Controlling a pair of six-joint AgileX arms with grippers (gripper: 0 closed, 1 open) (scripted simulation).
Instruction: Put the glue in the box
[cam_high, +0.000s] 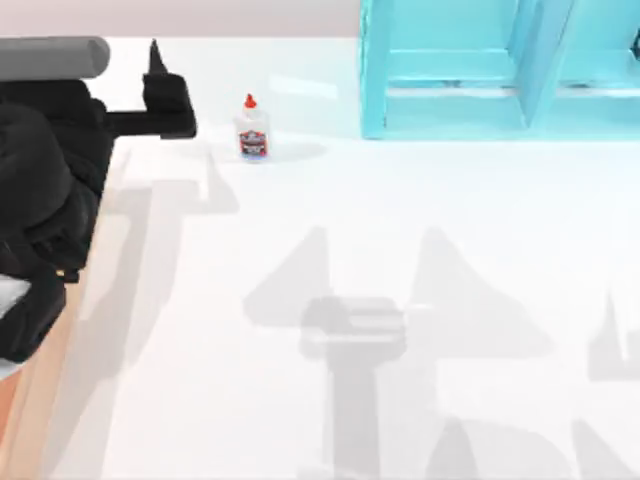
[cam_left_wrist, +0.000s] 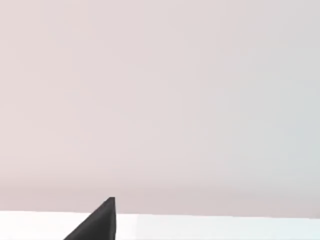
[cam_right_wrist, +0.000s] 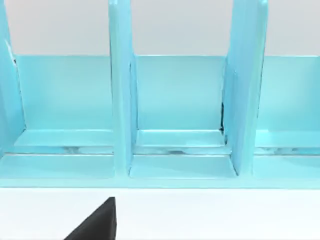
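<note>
The glue (cam_high: 252, 128), a small white bottle with a red cap and a dark label, stands upright on the white table at the back, left of centre. My left gripper (cam_high: 160, 85) hovers just to its left, a short gap away, and points toward the table's far edge. A dark part of the left gripper (cam_left_wrist: 100, 225) shows in the left wrist view against a pale wall. The box (cam_high: 55, 350) of light brown wood lies at the table's left edge, mostly hidden under my left arm. A dark part of my right gripper (cam_right_wrist: 100, 225) faces the turquoise shelf in the right wrist view.
A turquoise-blue shelf unit (cam_high: 480, 70) stands at the back right, its compartments (cam_right_wrist: 177, 100) open toward the table. Arm shadows fall across the white table (cam_high: 400, 220) in the middle and at the right.
</note>
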